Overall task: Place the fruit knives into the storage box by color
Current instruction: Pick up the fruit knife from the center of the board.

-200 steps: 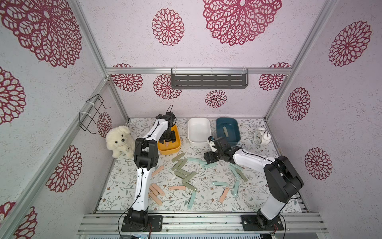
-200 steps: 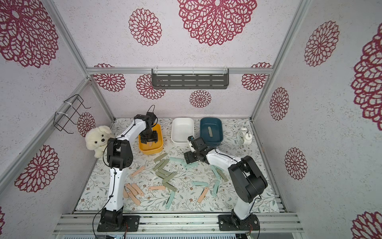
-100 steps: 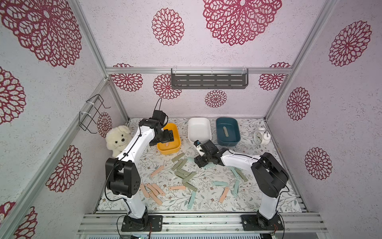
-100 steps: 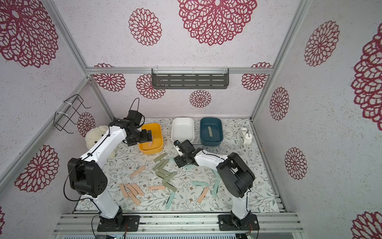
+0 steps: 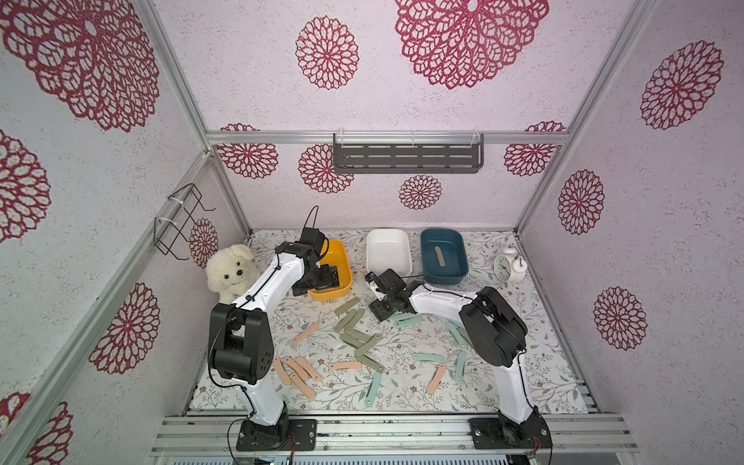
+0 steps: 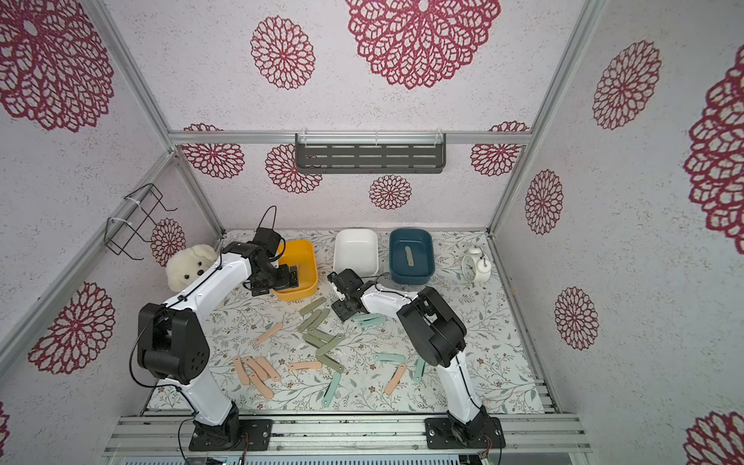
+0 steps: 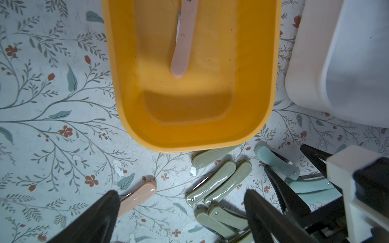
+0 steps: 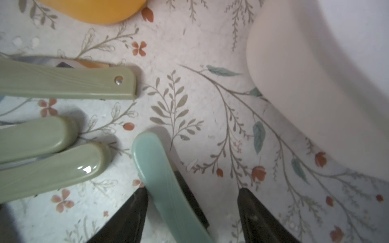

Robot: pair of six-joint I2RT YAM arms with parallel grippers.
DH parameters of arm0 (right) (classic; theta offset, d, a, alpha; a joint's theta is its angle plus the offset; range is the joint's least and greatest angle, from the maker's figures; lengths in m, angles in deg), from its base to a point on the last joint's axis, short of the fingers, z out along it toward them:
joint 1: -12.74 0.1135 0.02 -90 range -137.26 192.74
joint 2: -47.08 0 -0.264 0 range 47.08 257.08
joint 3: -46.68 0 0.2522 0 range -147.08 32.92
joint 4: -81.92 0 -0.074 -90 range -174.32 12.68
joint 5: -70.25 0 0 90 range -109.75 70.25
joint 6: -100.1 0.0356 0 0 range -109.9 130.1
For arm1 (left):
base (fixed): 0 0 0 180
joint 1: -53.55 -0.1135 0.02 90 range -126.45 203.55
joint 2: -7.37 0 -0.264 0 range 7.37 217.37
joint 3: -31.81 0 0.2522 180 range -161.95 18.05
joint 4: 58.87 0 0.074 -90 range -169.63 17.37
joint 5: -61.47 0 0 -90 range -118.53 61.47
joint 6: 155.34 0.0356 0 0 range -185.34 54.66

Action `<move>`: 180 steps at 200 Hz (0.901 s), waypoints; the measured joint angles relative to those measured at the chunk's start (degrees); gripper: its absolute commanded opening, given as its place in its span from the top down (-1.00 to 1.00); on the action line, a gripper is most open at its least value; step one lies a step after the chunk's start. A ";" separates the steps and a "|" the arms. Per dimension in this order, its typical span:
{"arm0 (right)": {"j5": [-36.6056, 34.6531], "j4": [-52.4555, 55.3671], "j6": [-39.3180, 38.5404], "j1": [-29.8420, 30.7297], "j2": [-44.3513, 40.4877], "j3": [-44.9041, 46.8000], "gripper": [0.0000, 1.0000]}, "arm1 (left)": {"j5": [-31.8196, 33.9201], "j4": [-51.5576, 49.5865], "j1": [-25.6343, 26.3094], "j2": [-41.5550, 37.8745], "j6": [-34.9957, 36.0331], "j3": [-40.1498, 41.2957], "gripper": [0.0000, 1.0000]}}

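Right gripper: black tapered jaws apart, straddling glossy mint-teal knife flat on floral mat. One finger touches knife edge, other clear.
Left gripper: jaws spread wide, nothing held, over near rim of rounded yellow plastic bin. Peach-pink knife lies inside.
Right of it white bin, then dark blue bin holding one sage knife.
Loose knives scattered mid-mat, rounded ends.
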 measured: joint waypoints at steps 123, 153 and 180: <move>0.20 9.79 13.35 -0.61 0.31 -3.02 0.47 | -0.33 1.36 0.00 0.00 0.48 0.11 -0.94; 0.96 10.99 16.11 0.11 -1.84 -0.24 0.07 | -0.83 1.79 0.00 -0.02 0.46 0.35 -0.94; 1.68 11.74 17.84 0.55 -4.26 2.95 -0.04 | -1.36 2.05 0.00 -0.02 0.46 0.72 -0.94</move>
